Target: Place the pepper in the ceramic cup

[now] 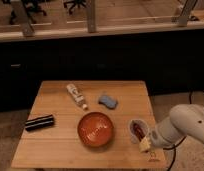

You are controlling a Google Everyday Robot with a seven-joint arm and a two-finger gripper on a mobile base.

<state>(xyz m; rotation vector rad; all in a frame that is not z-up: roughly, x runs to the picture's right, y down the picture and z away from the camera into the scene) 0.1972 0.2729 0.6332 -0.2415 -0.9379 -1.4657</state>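
Camera view: the gripper (145, 145) hangs over the near right corner of the wooden table (55, 150), at the end of a white arm (182, 126) that comes in from the right. Whether it is apart or together cannot be told.

Just up and left of the gripper, almost touching its pale tip, stands the ceramic cup (131, 128). The pepper (137, 131) shows as a dark red streak inside the cup's mouth.

Further left of the gripper sits an orange-red bowl (95, 129), close beside the cup. Beyond the bowl, far from the gripper, lie a blue sponge (108, 101) and a white tube (76, 95). A black object (39, 122) lies well away at the left edge.
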